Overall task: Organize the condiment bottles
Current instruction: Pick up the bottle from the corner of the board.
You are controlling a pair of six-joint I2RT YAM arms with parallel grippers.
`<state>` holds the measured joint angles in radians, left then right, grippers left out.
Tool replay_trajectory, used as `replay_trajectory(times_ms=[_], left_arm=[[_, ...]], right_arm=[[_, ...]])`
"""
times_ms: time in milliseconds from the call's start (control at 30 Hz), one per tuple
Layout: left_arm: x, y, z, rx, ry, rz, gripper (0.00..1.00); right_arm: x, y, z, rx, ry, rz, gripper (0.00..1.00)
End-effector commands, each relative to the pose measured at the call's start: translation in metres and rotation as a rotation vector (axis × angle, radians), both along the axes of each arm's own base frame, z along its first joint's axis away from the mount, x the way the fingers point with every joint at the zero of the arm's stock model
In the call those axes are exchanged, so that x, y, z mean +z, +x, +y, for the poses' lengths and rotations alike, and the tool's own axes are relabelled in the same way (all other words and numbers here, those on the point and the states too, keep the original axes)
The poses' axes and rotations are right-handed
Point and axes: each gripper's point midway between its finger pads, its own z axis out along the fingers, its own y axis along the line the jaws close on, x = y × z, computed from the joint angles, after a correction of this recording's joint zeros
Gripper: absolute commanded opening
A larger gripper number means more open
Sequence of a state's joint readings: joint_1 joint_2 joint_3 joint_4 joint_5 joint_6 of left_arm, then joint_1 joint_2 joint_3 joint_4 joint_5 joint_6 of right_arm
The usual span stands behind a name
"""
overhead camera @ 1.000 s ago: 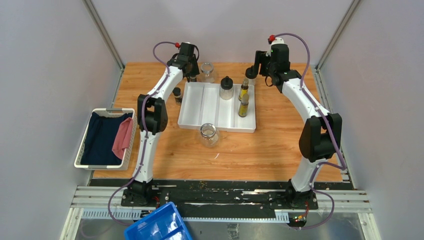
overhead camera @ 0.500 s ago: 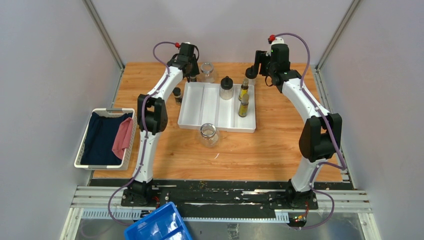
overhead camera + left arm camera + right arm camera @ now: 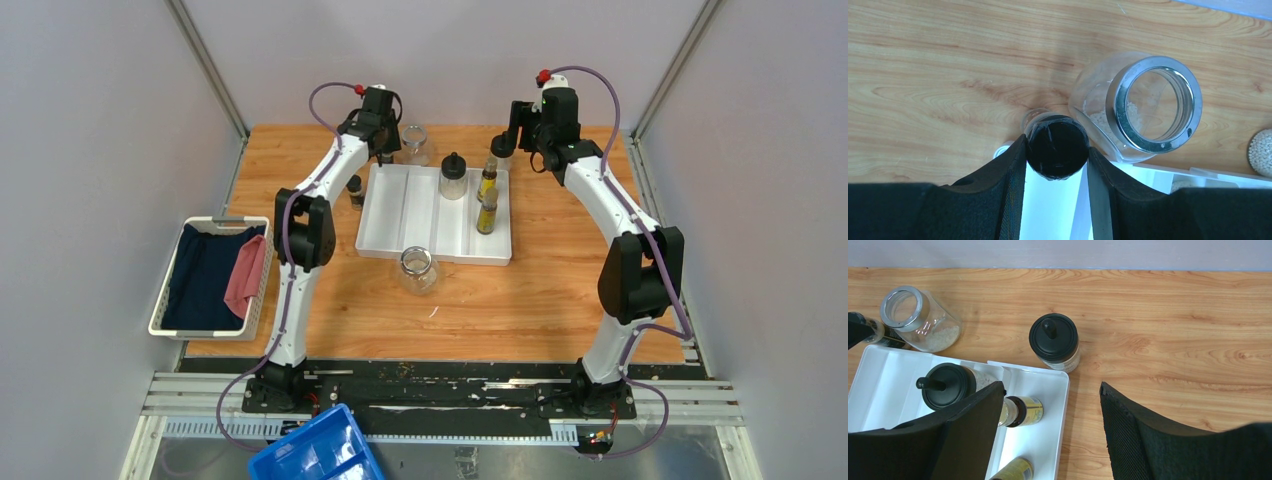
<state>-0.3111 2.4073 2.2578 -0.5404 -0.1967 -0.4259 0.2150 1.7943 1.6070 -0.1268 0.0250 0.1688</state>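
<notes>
The left jaws are clamped on the black cap of a tiny dark shaker (image 3: 1058, 154), pinching it at the far left corner of the white tray (image 3: 410, 215), just beside the far glass jar (image 3: 1148, 105). We cannot tell whether its base rests on the counter (image 3: 560, 290) or hangs clear of it. The right jaws stand spread and hold nothing, poised over the outer round bottle (image 3: 1053, 337), which stands on the counter just beside the tray's far right corner. Moving outward, we count three things already in the tray: the tray's round bottle (image 3: 945, 385) at the far end of one lane and, in the rightmost lane next to it, the far oil bottle (image 3: 487, 180) and the near oil bottle (image 3: 487, 212) in a line. The two left lanes show bare. Outside the tray are the second shaker (image 3: 354, 188), just beside the left wall, and the near glass jar (image 3: 417, 270), on the counter in front of the near edge. As we judge it, the oils are sorted and the round bottles half so — less than half the job is done, with both shakers, both jars and one round bottle left to place.
</notes>
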Motion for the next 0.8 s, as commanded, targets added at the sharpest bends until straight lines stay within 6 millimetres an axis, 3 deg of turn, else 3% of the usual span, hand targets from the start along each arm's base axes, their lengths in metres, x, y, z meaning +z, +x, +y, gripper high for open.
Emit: replay_trajectory(times_ms=[0, 500, 767], left_arm=[[0.043, -0.001, 0.000, 0.004, 0.009, -0.083, 0.00], [0.079, -0.008, 0.002, 0.009, 0.037, -0.144, 0.00], [0.093, -0.026, 0.001, 0.006, 0.024, -0.144, 0.00]], right_arm=[[0.016, -0.005, -0.002, 0.002, 0.014, -0.031, 0.73], [0.017, -0.007, -0.002, 0.000, 0.020, -0.031, 0.73], [0.022, -0.014, -0.003, -0.002, 0.027, -0.032, 0.73]])
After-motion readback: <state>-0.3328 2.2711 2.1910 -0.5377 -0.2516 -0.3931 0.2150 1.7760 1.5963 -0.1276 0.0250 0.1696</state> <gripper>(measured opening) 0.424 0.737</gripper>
